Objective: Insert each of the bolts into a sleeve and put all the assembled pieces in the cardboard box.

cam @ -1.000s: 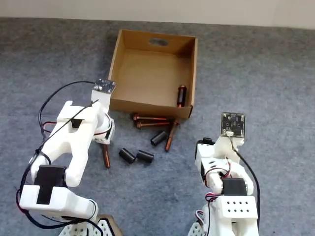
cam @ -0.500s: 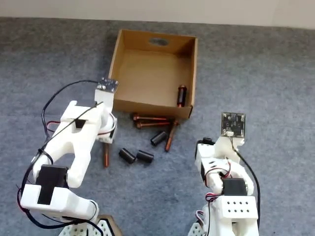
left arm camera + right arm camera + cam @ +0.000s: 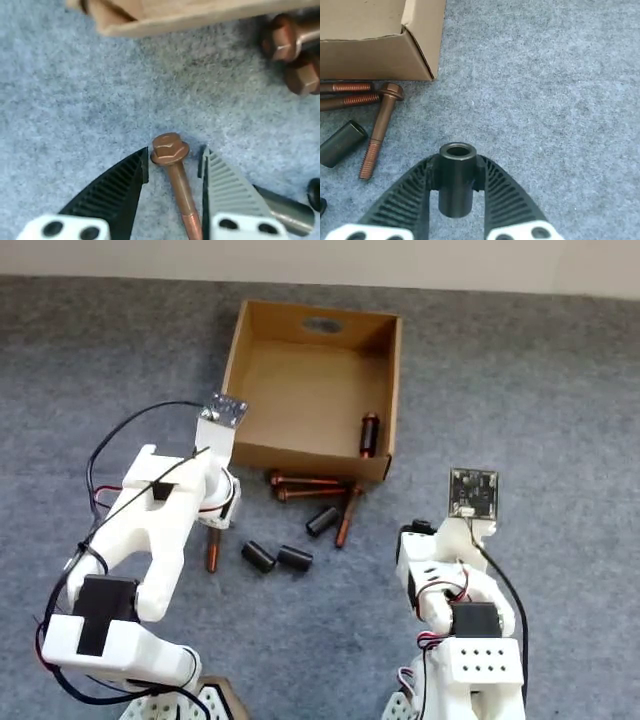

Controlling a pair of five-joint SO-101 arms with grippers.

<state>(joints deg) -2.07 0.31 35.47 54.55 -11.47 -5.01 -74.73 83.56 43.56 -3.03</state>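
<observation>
My left gripper (image 3: 174,152) is open around a copper bolt (image 3: 170,149), whose hex head sticks out between the fingertips; in the high view this bolt (image 3: 213,550) lies just left of the loose parts. My right gripper (image 3: 457,162) is shut on a black sleeve (image 3: 456,177), held upright with its bore showing. Three more bolts (image 3: 305,478) (image 3: 310,493) (image 3: 347,516) lie in front of the cardboard box (image 3: 243,350). Three black sleeves (image 3: 322,521) (image 3: 258,557) (image 3: 295,559) lie on the carpet. One assembled piece (image 3: 369,434) lies inside the box by its right wall.
The box's front wall (image 3: 200,15) stands close beyond the left gripper. Two bolt heads (image 3: 280,40) (image 3: 302,75) lie near it. The right arm (image 3: 455,590) sits right of the parts, with bare grey carpet (image 3: 540,440) further right.
My left gripper has shifted slightly toward the box, and its wrist has tilted. The right arm and its sleeve have stayed put.
</observation>
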